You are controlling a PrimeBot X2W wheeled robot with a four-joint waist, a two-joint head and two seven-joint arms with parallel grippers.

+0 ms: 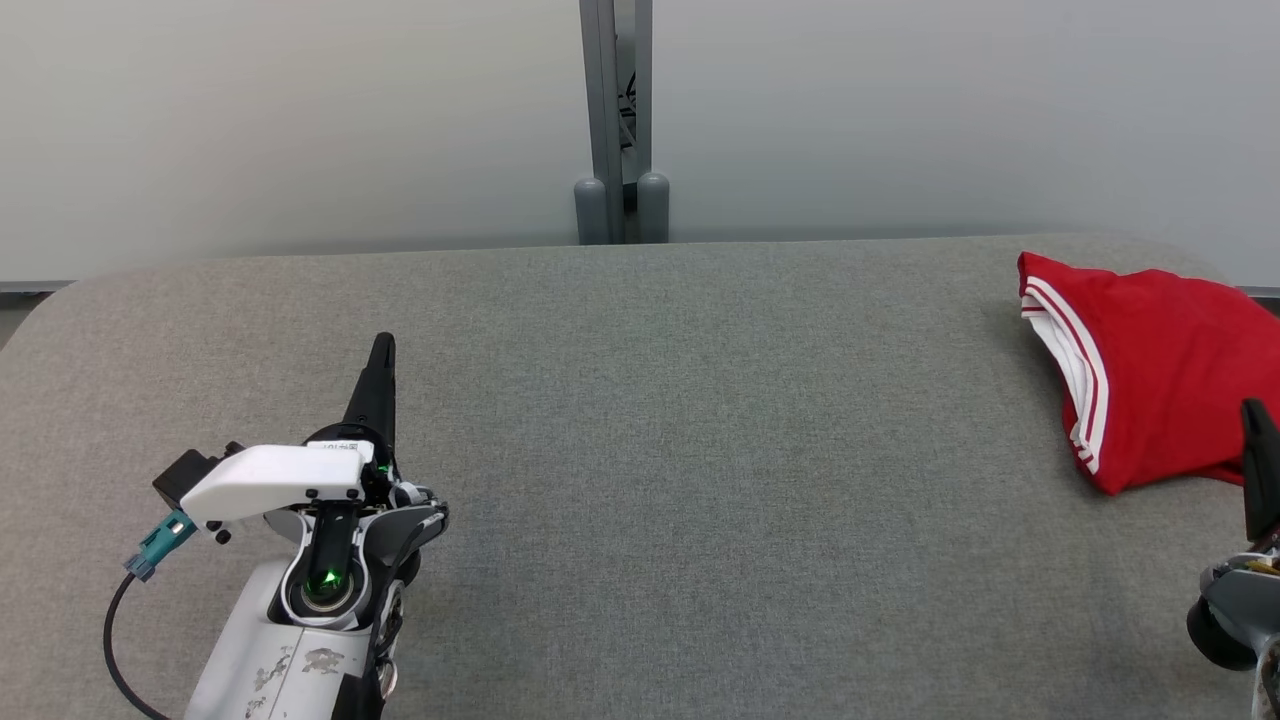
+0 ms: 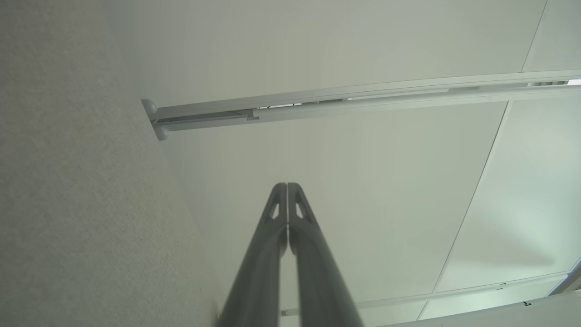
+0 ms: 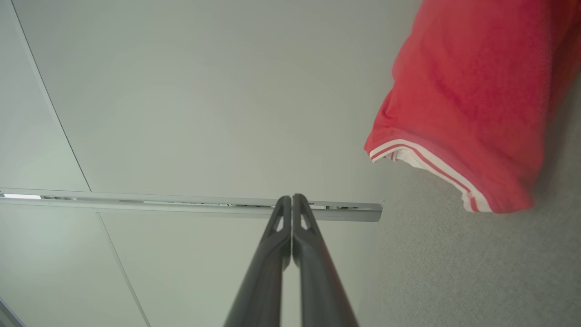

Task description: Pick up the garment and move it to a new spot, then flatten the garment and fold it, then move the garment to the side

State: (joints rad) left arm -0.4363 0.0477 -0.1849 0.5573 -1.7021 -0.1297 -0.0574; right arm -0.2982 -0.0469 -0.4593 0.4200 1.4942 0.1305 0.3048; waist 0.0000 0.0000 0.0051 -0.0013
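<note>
The garment [image 1: 1150, 370] is red with white stripes along one edge, lying folded at the far right of the grey table [image 1: 640, 450]. It also appears in the right wrist view as a red garment [image 3: 472, 95] at the upper right. My left gripper [image 1: 383, 345] rests over the table's left part, shut and holding nothing, far from the cloth. In its own view the left gripper [image 2: 287, 185] has both fingers pressed together. My right gripper [image 1: 1255, 410] sits at the right edge, just in front of the garment, and in its wrist view the right gripper [image 3: 291, 197] is shut and empty.
A pale partition wall [image 1: 300, 120] stands behind the table, with a grey post [image 1: 615, 130] at its middle joint. The table's rounded corners lie at the far left and far right.
</note>
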